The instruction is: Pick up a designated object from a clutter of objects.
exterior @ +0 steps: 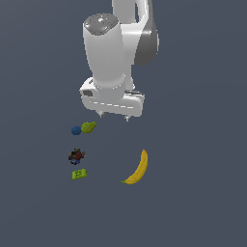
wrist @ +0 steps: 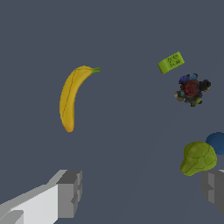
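White glossy robot arm (exterior: 116,53) fills the upper middle of the exterior view; we see it hanging over a flat dark grey-blue floor (exterior: 193,202). Its gripper (exterior: 114,116) points down, two short fingertips well apart, so the jaws stand spread with nothing between them. In the wrist view we see both grey finger pads (wrist: 70,192) at the picture's edges, wide apart, gripper (wrist: 142,190) empty.

Next largest, we note the curved yellow banana (exterior: 138,169) lying on the floor at the exterior view's right, well apart from the other items; wrist view shows it too (wrist: 70,97), green stem tip at one end.

The olive-green pear-shaped fruit (exterior: 88,127), the task's thing, lies on the floor at the exterior view's left, below the gripper's left fingertip in that picture and not held. We see it touching or just beside the small blue ball (exterior: 76,130), which sits on its left side there. In the wrist view the pear (wrist: 198,158) is just beside one finger pad, ball (wrist: 217,142) partly cut off by the edge.

Nearer in the exterior view sits a dark multicoloured lump (exterior: 76,155), detail too small to tell. Just beyond it toward the viewer lies a small flat bright-green box (exterior: 79,174), tilted; both show in the wrist view, lump (wrist: 191,90) and box (wrist: 170,62) apart.
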Available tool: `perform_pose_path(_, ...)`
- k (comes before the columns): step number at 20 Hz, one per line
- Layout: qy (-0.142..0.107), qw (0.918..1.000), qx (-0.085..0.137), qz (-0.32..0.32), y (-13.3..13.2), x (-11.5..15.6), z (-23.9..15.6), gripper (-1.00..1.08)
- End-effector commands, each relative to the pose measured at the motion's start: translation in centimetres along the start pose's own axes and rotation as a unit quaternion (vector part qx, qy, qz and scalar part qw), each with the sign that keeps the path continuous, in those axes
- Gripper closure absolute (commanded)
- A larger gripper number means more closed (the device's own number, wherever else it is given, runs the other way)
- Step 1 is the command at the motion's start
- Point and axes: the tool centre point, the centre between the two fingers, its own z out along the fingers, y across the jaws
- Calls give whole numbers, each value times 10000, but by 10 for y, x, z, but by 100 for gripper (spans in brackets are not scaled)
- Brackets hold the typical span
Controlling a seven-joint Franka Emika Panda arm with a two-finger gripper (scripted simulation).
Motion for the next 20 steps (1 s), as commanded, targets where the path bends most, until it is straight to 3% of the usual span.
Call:
perform_pose_path(1, 9, 9990, 22, 442, 22, -1, 21, -92)
perform_pose_path(7, 46, 9865, 41, 1637, 81, -14, 73, -92)
perform_pose_path(14, 103, 9578, -5, 2873, 142, -41, 122, -92)
perform_pose_path(20, 143, 9355, -59, 3530, 174, -62, 146, -92)
